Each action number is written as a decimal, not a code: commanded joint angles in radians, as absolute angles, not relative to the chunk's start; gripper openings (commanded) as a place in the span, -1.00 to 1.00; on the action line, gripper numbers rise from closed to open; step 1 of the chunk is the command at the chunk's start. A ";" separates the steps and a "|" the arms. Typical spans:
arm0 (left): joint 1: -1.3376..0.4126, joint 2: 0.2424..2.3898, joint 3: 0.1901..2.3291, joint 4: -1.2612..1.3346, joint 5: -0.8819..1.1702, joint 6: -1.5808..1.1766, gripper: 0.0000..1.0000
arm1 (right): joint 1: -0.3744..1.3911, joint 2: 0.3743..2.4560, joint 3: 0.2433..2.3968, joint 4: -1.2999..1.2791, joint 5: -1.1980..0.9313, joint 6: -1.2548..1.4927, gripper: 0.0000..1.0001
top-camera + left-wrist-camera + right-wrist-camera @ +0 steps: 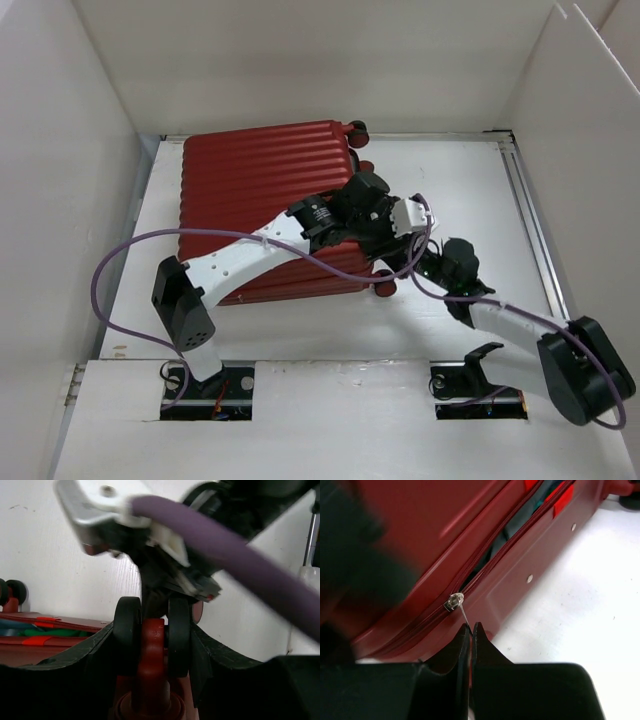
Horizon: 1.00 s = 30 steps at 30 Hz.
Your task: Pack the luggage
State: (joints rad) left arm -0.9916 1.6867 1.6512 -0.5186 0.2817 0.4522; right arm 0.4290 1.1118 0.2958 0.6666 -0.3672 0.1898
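The dark-red ribbed luggage (pixel 260 190) lies flat and closed on the white table, its wheels to the right. In the top view both wrists crowd against its right side. My left gripper (pixel 152 630) is shut on a twin black wheel (pixel 179 635), one finger against each outer side, the red fork (pixel 152 665) between. My right gripper (pixel 471 627) is shut on the thin metal zipper pull (pixel 464 615), which hangs from the slider (pixel 454 601) on the luggage's side seam. Beyond the slider the zipper gapes, and teal fabric (pixel 520 522) shows inside.
White walls box the table in on the left, back and right. A metal rail (pixel 530 220) runs along the right edge. Purple cables (pixel 110 270) loop from both arms. Another wheel (pixel 385 285) sticks out at the luggage's near right corner.
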 commanded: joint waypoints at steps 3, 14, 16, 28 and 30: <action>-0.973 1.540 1.589 -0.725 0.391 0.412 -1.00 | 0.238 1.244 0.423 0.873 -0.280 0.159 -1.00; -1.064 1.413 1.457 -0.865 0.540 0.590 -1.00 | 0.198 1.638 0.780 0.910 -0.422 0.236 -1.00; -1.087 1.402 1.457 -0.928 0.558 0.668 -1.00 | 0.216 1.702 0.881 0.814 -0.368 0.236 -1.00; -1.137 1.292 1.398 -1.124 0.632 0.879 -1.00 | 0.184 1.943 1.215 0.652 -0.144 0.344 -1.00; -1.150 1.282 1.382 -1.124 0.632 0.879 -1.00 | 0.175 2.009 1.293 0.661 -0.211 0.344 -1.00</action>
